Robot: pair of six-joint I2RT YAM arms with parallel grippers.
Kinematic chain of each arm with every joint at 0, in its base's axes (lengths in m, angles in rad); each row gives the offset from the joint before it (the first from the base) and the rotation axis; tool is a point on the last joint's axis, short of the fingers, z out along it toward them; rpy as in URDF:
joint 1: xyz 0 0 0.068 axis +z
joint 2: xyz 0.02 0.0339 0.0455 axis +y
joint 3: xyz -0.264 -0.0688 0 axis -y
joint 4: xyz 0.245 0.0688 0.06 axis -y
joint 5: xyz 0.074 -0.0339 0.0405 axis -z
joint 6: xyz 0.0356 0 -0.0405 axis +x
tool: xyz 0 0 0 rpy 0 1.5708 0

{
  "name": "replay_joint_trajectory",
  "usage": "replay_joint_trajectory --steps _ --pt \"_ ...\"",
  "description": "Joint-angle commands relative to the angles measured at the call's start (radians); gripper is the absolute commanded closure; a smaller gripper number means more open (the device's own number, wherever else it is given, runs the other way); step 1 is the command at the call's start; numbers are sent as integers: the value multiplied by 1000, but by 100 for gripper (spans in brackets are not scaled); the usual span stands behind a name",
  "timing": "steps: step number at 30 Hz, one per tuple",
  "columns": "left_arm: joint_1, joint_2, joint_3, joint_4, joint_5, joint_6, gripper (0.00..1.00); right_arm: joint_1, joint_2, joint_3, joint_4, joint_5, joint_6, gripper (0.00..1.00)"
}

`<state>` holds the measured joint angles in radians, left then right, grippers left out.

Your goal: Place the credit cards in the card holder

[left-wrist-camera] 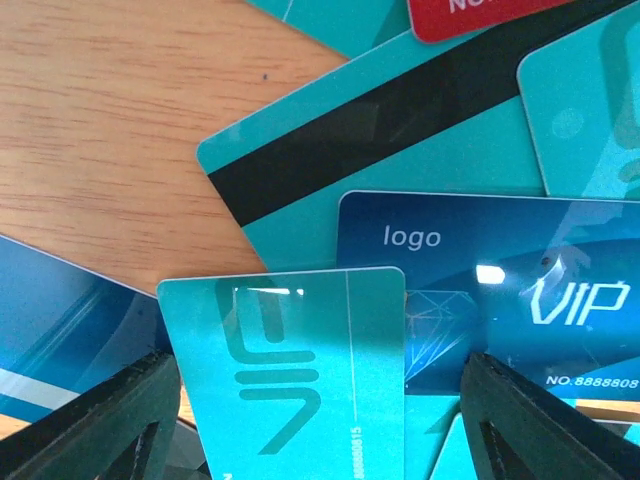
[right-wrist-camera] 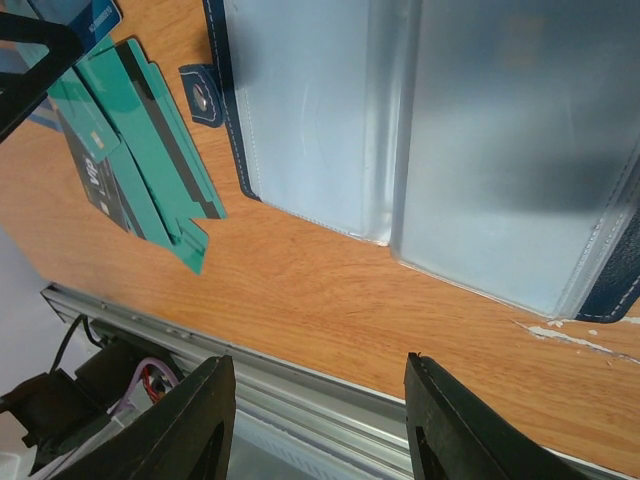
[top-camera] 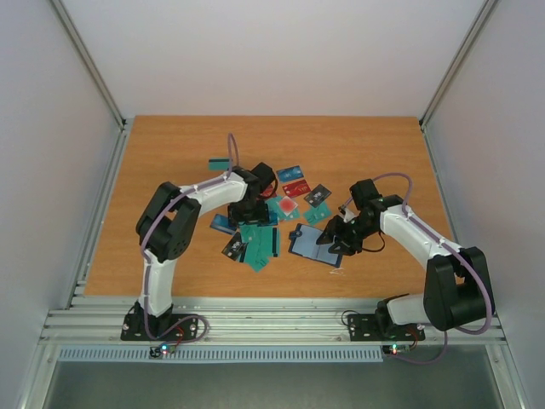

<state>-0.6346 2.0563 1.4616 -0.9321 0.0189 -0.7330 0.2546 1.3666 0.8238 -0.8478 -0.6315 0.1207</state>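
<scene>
The credit cards lie scattered mid-table, with a teal pile, a red card and a dark grey one. My left gripper is low over them and open. In the left wrist view a teal card lies between its fingers, over a blue VIP card and a striped teal card. The card holder lies open, showing clear sleeves and its clasp tab. My right gripper hovers open and empty over its right half.
A lone teal card lies farther back. Several teal cards lie left of the holder. The metal rail at the table's near edge runs beyond my right fingers. Bare wood surrounds the cards.
</scene>
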Motion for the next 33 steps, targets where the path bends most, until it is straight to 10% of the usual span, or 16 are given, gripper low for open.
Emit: replay_joint_trajectory --steps 1,33 --pt "-5 42 -102 16 -14 -45 23 5 2 10 -5 4 -18 51" --pt "-88 -75 -213 213 127 -8 45 3 -73 -23 -25 10 -14 51"
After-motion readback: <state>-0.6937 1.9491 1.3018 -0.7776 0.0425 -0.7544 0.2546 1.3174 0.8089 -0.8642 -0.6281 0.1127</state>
